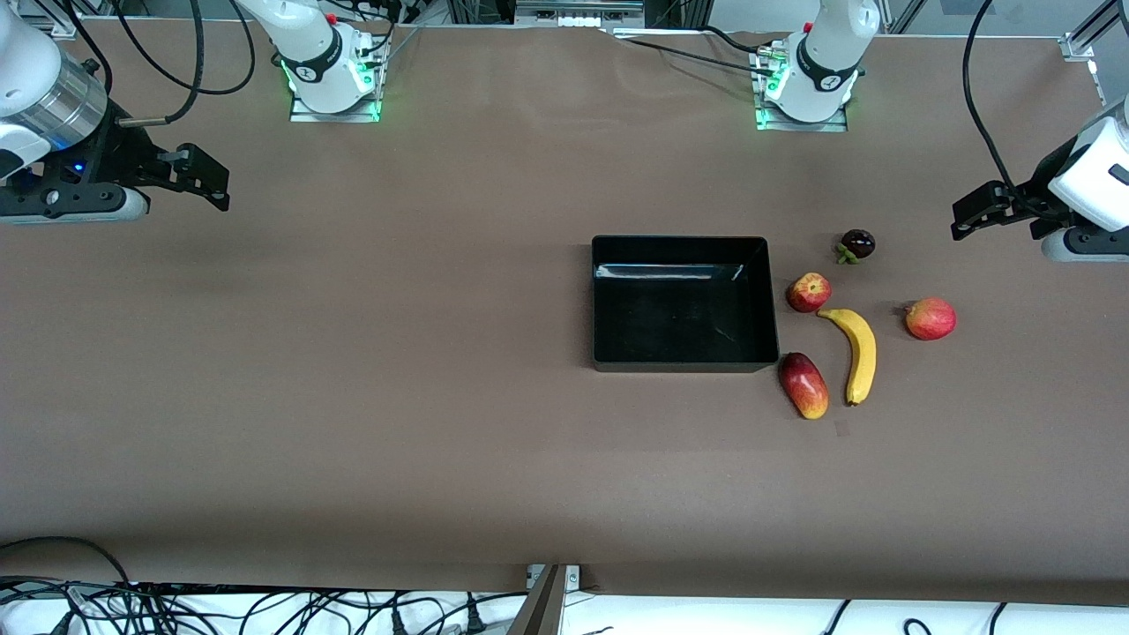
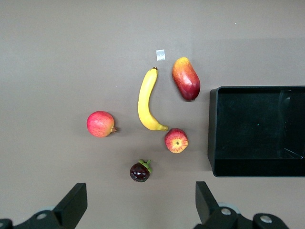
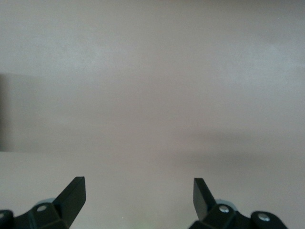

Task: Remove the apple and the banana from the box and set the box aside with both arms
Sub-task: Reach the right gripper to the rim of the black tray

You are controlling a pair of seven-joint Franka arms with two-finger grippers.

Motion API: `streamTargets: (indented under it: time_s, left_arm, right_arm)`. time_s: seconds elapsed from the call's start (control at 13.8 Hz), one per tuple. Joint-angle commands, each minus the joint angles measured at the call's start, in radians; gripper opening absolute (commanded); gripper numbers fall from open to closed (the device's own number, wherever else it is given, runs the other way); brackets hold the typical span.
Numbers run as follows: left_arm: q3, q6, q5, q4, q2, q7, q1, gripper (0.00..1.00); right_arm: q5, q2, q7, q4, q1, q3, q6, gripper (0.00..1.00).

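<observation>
The black box (image 1: 684, 309) stands empty near the table's middle. The small apple (image 1: 809, 292) lies beside it toward the left arm's end, and the banana (image 1: 860, 353) lies just nearer the front camera than the apple. My left gripper (image 1: 970, 216) is open and empty, up over the table at the left arm's end. In the left wrist view its gripper (image 2: 140, 205) is open, with the banana (image 2: 145, 102), apple (image 2: 177, 140) and box (image 2: 257, 129) in sight. My right gripper (image 1: 207, 181) waits open and empty over bare table at the right arm's end, also shown open in the right wrist view (image 3: 138, 198).
A red-yellow mango (image 1: 803, 385) lies by the box's near corner beside the banana. A larger red fruit (image 1: 930, 318) lies toward the left arm's end. A dark mangosteen (image 1: 857, 244) lies farther from the front camera than the apple. A small white tag (image 2: 160, 55) lies by the banana's tip.
</observation>
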Motion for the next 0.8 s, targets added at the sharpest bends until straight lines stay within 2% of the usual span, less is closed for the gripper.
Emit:
streamTargets:
  time_s: [0.0,0.36,0.51,0.73]
  left_arm:
    - [0.009,0.01,-0.011,-0.017,-0.024,-0.01,-0.008,1.0]
    - [0.006,0.01,-0.011,-0.011,-0.024,-0.01,-0.005,1.0]
    - [0.006,0.01,-0.011,-0.011,-0.024,-0.01,-0.005,1.0]
    - [0.003,-0.005,-0.013,-0.011,-0.024,-0.01,-0.005,1.0]
  right_arm:
    - [0.009,0.001,0.008,0.015,-0.005,0.007,-0.015,1.0]
    - [0.009,0.006,-0.004,0.011,-0.003,0.012,-0.003,1.0]
    - [0.0,0.068,-0.004,0.014,0.041,0.023,0.03,1.0]
    - [0.0,0.075,-0.003,0.015,0.072,0.024,0.03,1.0]
